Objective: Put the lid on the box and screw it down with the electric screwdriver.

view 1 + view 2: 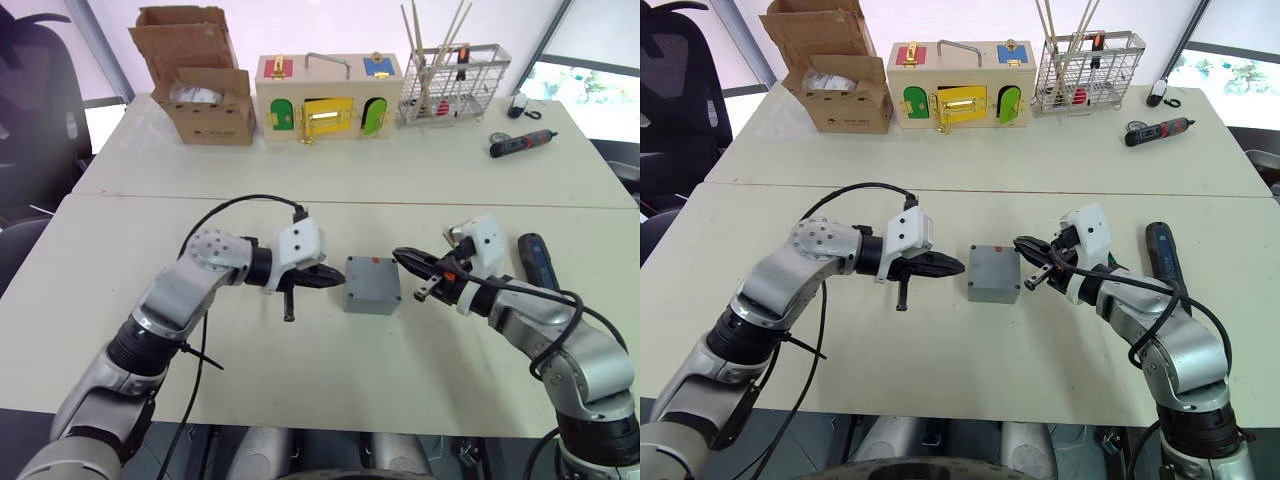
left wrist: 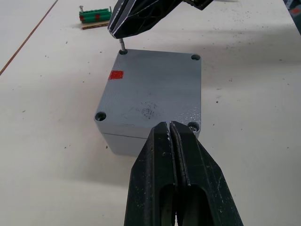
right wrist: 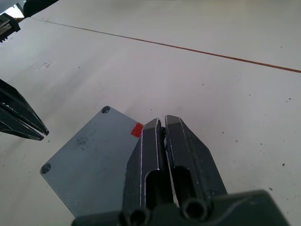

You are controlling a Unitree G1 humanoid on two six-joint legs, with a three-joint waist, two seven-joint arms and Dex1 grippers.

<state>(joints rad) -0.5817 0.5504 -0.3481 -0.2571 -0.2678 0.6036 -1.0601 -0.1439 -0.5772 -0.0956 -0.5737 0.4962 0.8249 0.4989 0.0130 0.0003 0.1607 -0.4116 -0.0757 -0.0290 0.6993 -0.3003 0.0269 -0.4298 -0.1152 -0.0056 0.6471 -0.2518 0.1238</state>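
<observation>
The left gripper [image 1: 325, 279] sits left of centre in the left eye view, fingers pressed together, tips just beside the left edge of the box [image 1: 372, 286]. No object is held between them. In the left wrist view the closed fingers [image 2: 181, 165] point at the box's near corner.

The right gripper [image 1: 412, 264] sits right of centre, fingers pressed together on a small screw [image 2: 122, 46]. In the left wrist view the screw hangs from those fingertips directly over a corner hole of the lid [image 2: 155, 87].

The lid lies seated on the box, edges aligned, at the centre of the frame between the two grippers. A small red mark [image 2: 116, 75] shows on the lid near the corner under the screw. A screw head is visible in the corner nearest the left gripper.

The electric screwdriver [image 1: 540, 261] lies flat on the table [image 1: 300, 380] at the right of the frame, beyond the right gripper and apart from it.

Along the top of the frame, left to right: a cardboard box [image 1: 205, 85], a wooden box with coloured doors [image 1: 325, 95], a wire basket [image 1: 450, 85], and a smaller black-and-red screwdriver [image 1: 520, 143].
</observation>
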